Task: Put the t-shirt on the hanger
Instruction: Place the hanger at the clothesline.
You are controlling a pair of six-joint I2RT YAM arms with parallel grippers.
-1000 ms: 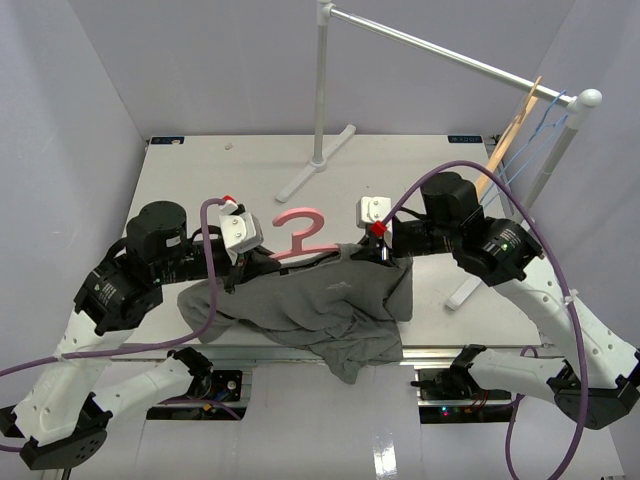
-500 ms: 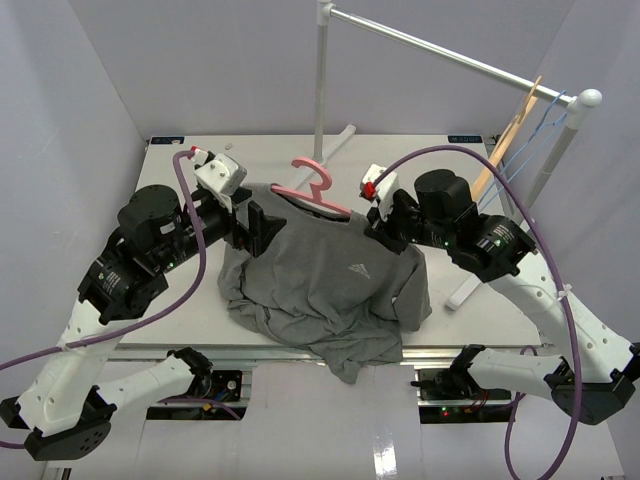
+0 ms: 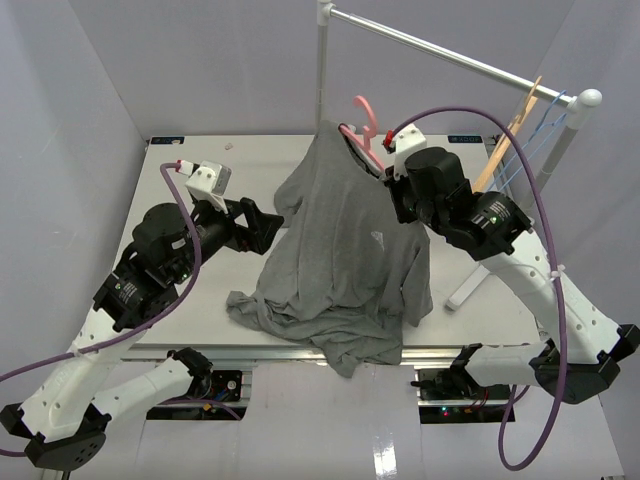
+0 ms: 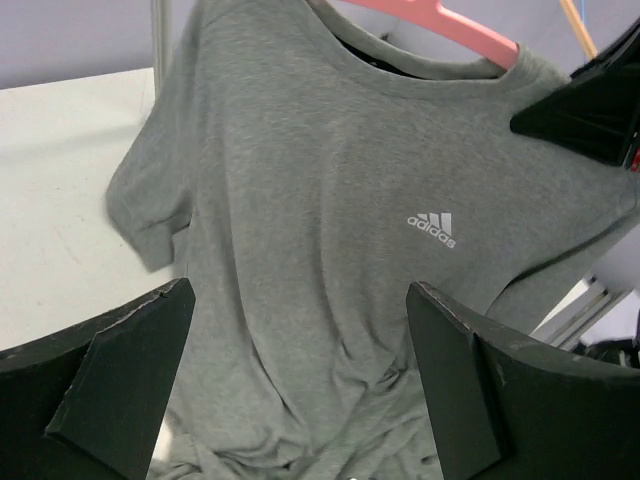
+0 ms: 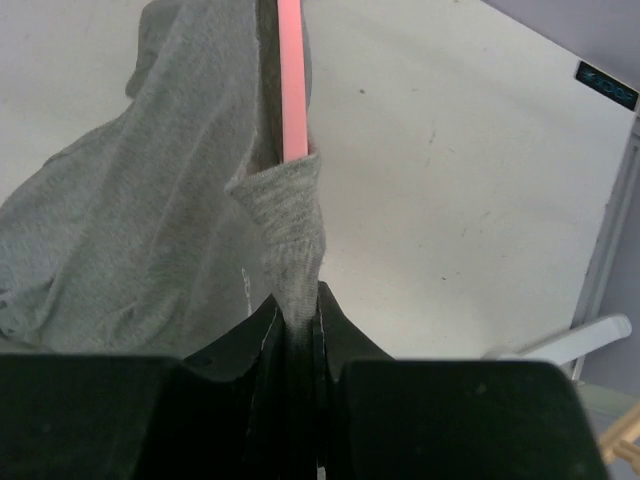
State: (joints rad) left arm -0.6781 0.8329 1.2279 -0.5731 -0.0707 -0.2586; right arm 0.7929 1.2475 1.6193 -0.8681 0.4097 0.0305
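- Since a second ago, the right gripper (image 5: 295, 312) has carried the hanger (image 3: 364, 122) and the t-shirt (image 3: 345, 245) back toward the rack. They were already held up and now hang further back, close to the upright post of the rack (image 3: 322, 70).
- Meanwhile the left gripper (image 3: 262, 222) has let go of the shirt's edge and pulled back to the left. Its jaws stand wide apart with nothing between them, facing the shirt's front from nearby.
- Right gripper: pinched almost closed on a fold of grey fabric at the shirt's shoulder. The pink hanger arm runs out in line with the fingers under the cloth; whether it is pinched too cannot be told.
- T-shirt: hung by its neck on the hanger, the pink hook sticking up out of the collar and the white chest logo facing outward. Its lower part lies bunched on the table's near edge, one corner drooping over it.
- Far right end of the rack: a tan wooden hanger (image 3: 508, 138) and a blue wire hanger (image 3: 532, 140), well apart from the shirt.
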